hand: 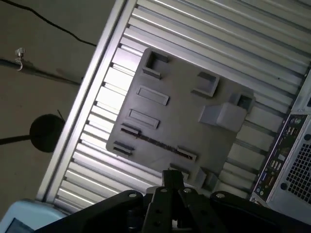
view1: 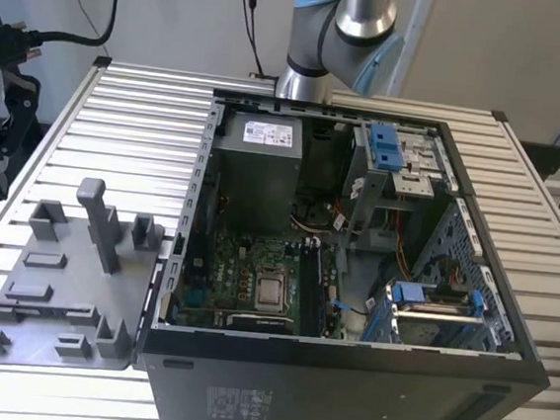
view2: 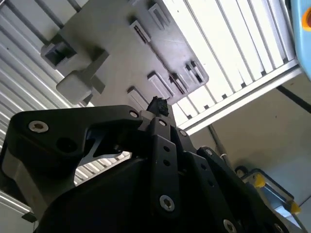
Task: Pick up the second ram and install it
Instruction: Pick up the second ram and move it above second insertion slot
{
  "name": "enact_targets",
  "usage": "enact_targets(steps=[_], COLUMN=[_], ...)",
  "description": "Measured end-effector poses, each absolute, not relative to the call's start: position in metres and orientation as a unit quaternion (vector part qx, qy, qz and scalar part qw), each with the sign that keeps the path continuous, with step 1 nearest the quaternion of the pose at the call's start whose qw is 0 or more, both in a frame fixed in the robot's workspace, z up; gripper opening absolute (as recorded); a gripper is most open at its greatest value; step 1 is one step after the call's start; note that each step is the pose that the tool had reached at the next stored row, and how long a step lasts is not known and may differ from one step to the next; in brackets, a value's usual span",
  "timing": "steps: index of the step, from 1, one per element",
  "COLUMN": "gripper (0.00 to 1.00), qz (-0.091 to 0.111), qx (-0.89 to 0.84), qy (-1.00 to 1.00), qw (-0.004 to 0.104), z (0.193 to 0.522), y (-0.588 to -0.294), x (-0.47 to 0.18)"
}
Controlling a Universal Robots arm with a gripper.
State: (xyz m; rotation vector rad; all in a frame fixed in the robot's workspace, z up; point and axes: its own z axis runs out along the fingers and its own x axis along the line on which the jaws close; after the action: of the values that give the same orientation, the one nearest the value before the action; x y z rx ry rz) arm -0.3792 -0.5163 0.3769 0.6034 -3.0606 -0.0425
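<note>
One broad table of ribbed aluminium slats [view1: 129, 126] underneath everything. Next in bulk, on the exterior view's right, an open black tower computer case [view1: 342, 395] laid on its side, its green motherboard [view1: 245, 266] exposed. Behind the case, a silver and pale-blue robot arm [view1: 353, 19] rising past the exterior view's upper edge.

On the exterior view's left, just beside the case, a flat grey plastic tray [view1: 75, 280] with upright blocks and one tall post. Hanging above that tray in both wrist views, well clear of it, the black linkage gripper [hand: 172, 177]. Jaws seemingly drawn narrow, with nothing visible between them.

Smaller again, the second ram [hand: 155, 143]: a slim dark memory card, edge-on in the first wrist view, lodged in a long slot of the tray, apart from the gripper and untouched. Smallest, the square silver processor chip [view1: 270, 291] on the motherboard, with long black memory slots [view1: 314, 291] just beside it. Impossible to tell whether any card already sits there.

Step in hand, by judgement: the approach for the pickup, no grasp made yet. Called for by that grasp: jaws spread wider than the card's thin edge, squared across its length, and lowered straight down without nudging the neighbouring tray blocks.
</note>
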Motion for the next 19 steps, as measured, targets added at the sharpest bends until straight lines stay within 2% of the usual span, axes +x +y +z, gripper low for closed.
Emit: enact_targets(steps=[19], gripper=[0.11], qz=[-0.005], qx=[0.269], qy=[-0.963], qw=[0.014], z=[0.3764], y=[-0.5108], x=[-0.3804])
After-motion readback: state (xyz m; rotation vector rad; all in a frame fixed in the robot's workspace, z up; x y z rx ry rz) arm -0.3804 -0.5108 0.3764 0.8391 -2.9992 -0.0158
